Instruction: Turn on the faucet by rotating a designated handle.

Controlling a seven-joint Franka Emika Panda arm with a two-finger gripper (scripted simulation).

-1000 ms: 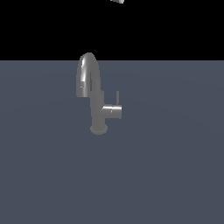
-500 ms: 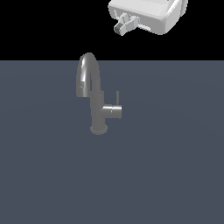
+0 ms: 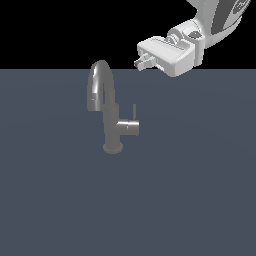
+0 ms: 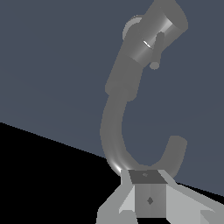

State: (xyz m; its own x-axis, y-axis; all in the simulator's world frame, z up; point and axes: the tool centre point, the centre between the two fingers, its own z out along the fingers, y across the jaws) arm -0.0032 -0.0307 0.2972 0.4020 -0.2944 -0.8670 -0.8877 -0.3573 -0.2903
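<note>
My gripper [image 3: 141, 62] hangs in the air above and toward the exterior view's right of the faucet [image 3: 106, 112], holding nothing and touching nothing. In the wrist view its tip [image 4: 148, 192] looks like one closed block with no gap, so I read the fingers as together, though the angle is poor and I would not swear to it.

The faucet stands upright on the dark surface [image 3: 200, 190], its arched spout curving toward the exterior view's left. The handle [image 3: 134, 112] is the thin rod standing up from the stubby cylinder that juts out of the column on the exterior view's right. In the wrist view it shows as a short lever [image 4: 156, 51] against that cylinder.

As I judge it, nothing of the task itself is done: the handle stands untouched and I am well apart from it. Left to do are the descent to the rod, contact with it and the turn.

Against a second ago, when only a sliver of me showed at the exterior view's upper edge, I have come well into the picture and lower, nearer the spout's arch. The faucet and handle have not moved.
</note>
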